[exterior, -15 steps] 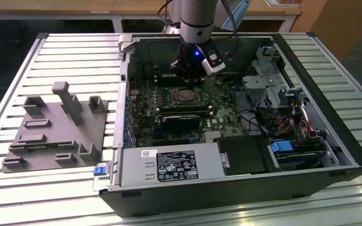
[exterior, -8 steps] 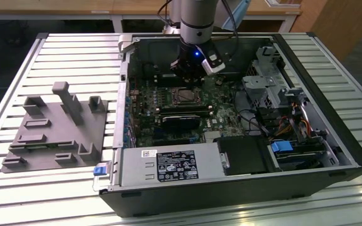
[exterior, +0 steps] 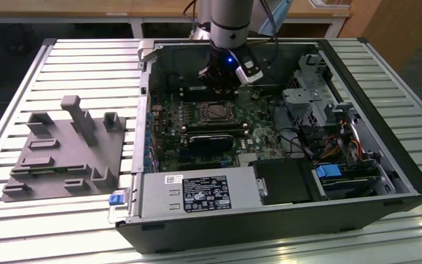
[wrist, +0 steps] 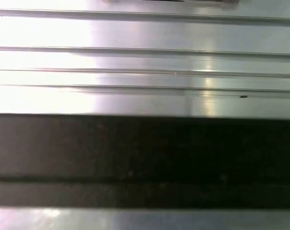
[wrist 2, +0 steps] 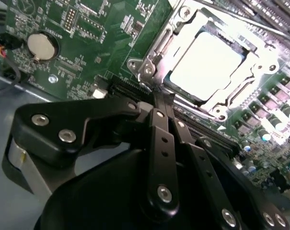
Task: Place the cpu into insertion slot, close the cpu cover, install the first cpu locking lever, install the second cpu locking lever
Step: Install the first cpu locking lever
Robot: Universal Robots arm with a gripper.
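Exterior view: The open computer case (exterior: 387, 165) lies on a slatted metal table (exterior: 64, 60), with a grey plastic fixture (exterior: 64, 148) beside it toward the exterior view's left. The arm reaches down into the case, and the gripper (exterior: 218, 82) is positioned just above the motherboard (exterior: 204, 132), close to the far edge of the insertion slot (exterior: 215, 111). Whether the fingers are spread or closed cannot be told from this angle.

Second wrist view: The cpu (wrist 2: 207, 64) is seen seated in the insertion slot (wrist 2: 160, 57), its bright metal top showing through the window of the cpu cover (wrist 2: 243, 79), which appears to lie flat over it. The gripper (wrist 2: 156, 96) is seen with its black fingers (wrist 2: 161, 139) brought together to a narrow tip, nothing held between them, and the tip sits at the near edge of the socket frame. Placement and cover closing are judged complete; the step in hand is judged to be a locking lever. For good execution, the closed tip should be kept against the lever wire only, clear of the cover and of the long card slot (wrist 2: 130, 91) beside it, and pressure should be applied steadily so the lever is not allowed to spring off.

First wrist view: Bright metal slats (wrist: 145, 62) and a dark band (wrist: 145, 158) are shown; no task item is identifiable.
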